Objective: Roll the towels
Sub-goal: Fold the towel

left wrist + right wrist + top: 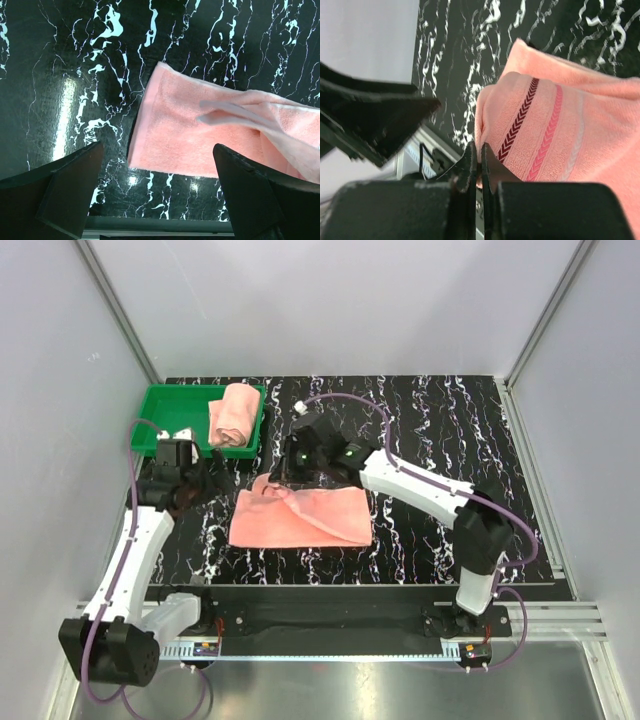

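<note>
There are two pink towels on the black table (450, 430) with white streaks. The rolled towel (234, 416) lies in the green tray (165, 408) at the far left corner of the table. It rests against the right side of the tray.

The flat towel (300, 520) lies on the table in front of the two arms, near the middle. It is mostly spread out. Its far left corner is pulled up and folded over a little, so that part is not flat. A small white label (225, 112) shows near this lifted fold. Near one end the towel has stripes (520, 120): a dark red one, a pink one and a pale one.

The right hand (478, 150) reaches over from the right and sits at that lifted corner. Its two fingers are pressed tight together on the edge of the flat towel, next to the stripes.

The left hand (160, 200) is just beside the left end of the flat towel, well above the table. Its two fingers stand wide apart and there is nothing between them. It does not touch the towel. From the camera above, this hand sits between the green tray and the flat towel.
</note>
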Available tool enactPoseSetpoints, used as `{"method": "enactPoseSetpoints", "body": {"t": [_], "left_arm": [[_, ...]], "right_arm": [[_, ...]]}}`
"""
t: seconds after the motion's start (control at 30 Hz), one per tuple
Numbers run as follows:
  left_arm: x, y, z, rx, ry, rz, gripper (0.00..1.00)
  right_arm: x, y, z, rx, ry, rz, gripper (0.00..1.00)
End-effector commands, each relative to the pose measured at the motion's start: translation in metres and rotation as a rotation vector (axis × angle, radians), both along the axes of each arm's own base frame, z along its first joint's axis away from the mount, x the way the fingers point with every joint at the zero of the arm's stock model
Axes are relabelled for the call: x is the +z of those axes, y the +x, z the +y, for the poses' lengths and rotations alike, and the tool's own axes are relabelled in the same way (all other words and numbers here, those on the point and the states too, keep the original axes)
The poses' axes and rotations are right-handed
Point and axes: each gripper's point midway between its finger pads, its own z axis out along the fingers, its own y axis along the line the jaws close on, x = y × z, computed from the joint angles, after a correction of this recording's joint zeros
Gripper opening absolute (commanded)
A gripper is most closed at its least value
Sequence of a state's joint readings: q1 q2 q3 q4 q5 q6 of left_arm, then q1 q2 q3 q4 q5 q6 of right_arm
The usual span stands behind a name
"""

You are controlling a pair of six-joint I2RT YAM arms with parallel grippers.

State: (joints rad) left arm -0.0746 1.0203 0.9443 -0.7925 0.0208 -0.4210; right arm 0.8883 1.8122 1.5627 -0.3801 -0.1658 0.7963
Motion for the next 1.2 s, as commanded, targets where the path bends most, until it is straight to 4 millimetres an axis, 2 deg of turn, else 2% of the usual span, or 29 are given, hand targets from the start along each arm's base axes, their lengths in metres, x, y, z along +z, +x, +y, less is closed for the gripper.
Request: {"method": "enactPoseSetpoints", "body": {"t": [0.0, 0.03, 0.17, 0.3, 0.33, 0.37, 0.4, 0.47, 0.5, 0.57, 0.6, 0.63, 0.67, 0.73, 0.77, 0.8, 0.83, 0.87, 0.9, 0.93, 0.97, 1.0, 1.03, 1.07, 1.1, 1.13, 1.17], "left_arm": [[0.005, -0.002, -0.002, -0.029, -0.014, -0.051, 0.99], [0.003, -0.005, -0.001, -0.023, -0.013, -0.055, 0.99], [0.001, -0.008, 0.006, 0.005, 0.003, -0.068, 0.99], [0.009, -0.01, 0.016, 0.043, 0.022, -0.097, 0.99], [0.011, -0.01, 0.024, 0.078, 0.049, -0.102, 0.99], [0.014, -0.011, 0.028, 0.095, 0.059, -0.109, 0.99], [0.018, -0.013, 0.037, 0.133, 0.083, -0.109, 0.99], [0.023, -0.013, 0.042, 0.156, 0.094, -0.117, 0.99], [0.026, -0.013, 0.044, 0.168, 0.099, -0.122, 0.99], [0.028, -0.013, 0.046, 0.178, 0.109, -0.122, 0.99], [0.027, -0.013, 0.047, 0.182, 0.109, -0.121, 0.99], [0.027, -0.013, 0.053, 0.208, 0.11, -0.118, 0.99], [0.027, -0.012, 0.053, 0.209, 0.107, -0.12, 0.99], [0.028, -0.011, 0.054, 0.217, 0.098, -0.118, 0.99], [0.03, -0.01, 0.053, 0.215, 0.098, -0.119, 0.99], [0.032, -0.009, 0.054, 0.219, 0.098, -0.122, 0.99], [0.034, -0.009, 0.056, 0.227, 0.099, -0.125, 0.99], [0.038, -0.007, 0.056, 0.226, 0.101, -0.136, 0.99], [0.04, -0.006, 0.057, 0.229, 0.1, -0.139, 0.99], [0.041, -0.006, 0.057, 0.228, 0.101, -0.14, 0.99], [0.042, -0.004, 0.057, 0.224, 0.099, -0.14, 0.99], [0.041, -0.005, 0.056, 0.222, 0.097, -0.132, 0.99], [0.038, -0.005, 0.055, 0.219, 0.092, -0.123, 0.99], [0.035, -0.004, 0.054, 0.216, 0.086, -0.115, 0.99], [0.028, -0.005, 0.051, 0.209, 0.07, -0.094, 0.99], [0.022, -0.006, 0.048, 0.209, 0.049, -0.079, 0.99], [0.016, -0.007, 0.044, 0.208, 0.029, -0.063, 0.99]], "right_arm": [[0.04, 0.022, 0.025, -0.099, 0.08, -0.119, 0.0], [0.045, 0.022, 0.03, -0.106, 0.09, -0.134, 0.0], [0.043, 0.018, 0.045, -0.137, 0.059, -0.202, 0.0], [0.044, -0.002, 0.06, -0.147, 0.043, -0.299, 0.0], [0.042, -0.006, 0.067, -0.133, 0.059, -0.309, 0.0], [0.037, -0.011, 0.074, -0.109, 0.052, -0.315, 0.0], [0.014, -0.018, 0.084, -0.075, 0.02, -0.295, 0.0], [-0.003, -0.027, 0.098, -0.028, -0.002, -0.273, 0.0], [-0.026, -0.036, 0.108, 0.023, -0.02, -0.241, 0.0], [-0.035, -0.051, 0.125, 0.09, 0.0, -0.221, 0.13], [-0.056, -0.062, 0.134, 0.149, -0.01, -0.18, 0.25], [-0.052, -0.065, 0.142, 0.169, 0.009, -0.173, 0.58], [-0.056, -0.07, 0.147, 0.191, 0.012, -0.161, 0.74], [-0.062, -0.074, 0.149, 0.217, 0.007, -0.142, 0.9], [-0.06, -0.073, 0.148, 0.216, 0.008, -0.15, 0.91], [-0.046, -0.072, 0.145, 0.209, 0.024, -0.171, 0.91], [-0.048, -0.073, 0.139, 0.207, 0.014, -0.177, 0.92], [-0.041, -0.071, 0.135, 0.206, 0.012, -0.197, 0.93], [-0.022, -0.073, 0.128, 0.204, 0.031, -0.22, 0.93], [-0.024, -0.071, 0.118, 0.184, -0.001, -0.23, 0.93], [-0.019, -0.071, 0.11, 0.184, -0.013, -0.251, 0.93], [0.006, -0.069, 0.099, 0.153, 0.003, -0.287, 0.93], [-0.002, -0.07, 0.084, 0.142, -0.035, -0.286, 0.93], [0.004, -0.068, 0.073, 0.12, -0.041, -0.303, 0.94], [0.032, -0.059, 0.054, 0.061, -0.014, -0.337, 0.95], [0.022, -0.057, 0.037, 0.04, -0.045, -0.328, 0.95], [0.044, -0.052, 0.018, -0.003, -0.018, -0.344, 0.95]]}}
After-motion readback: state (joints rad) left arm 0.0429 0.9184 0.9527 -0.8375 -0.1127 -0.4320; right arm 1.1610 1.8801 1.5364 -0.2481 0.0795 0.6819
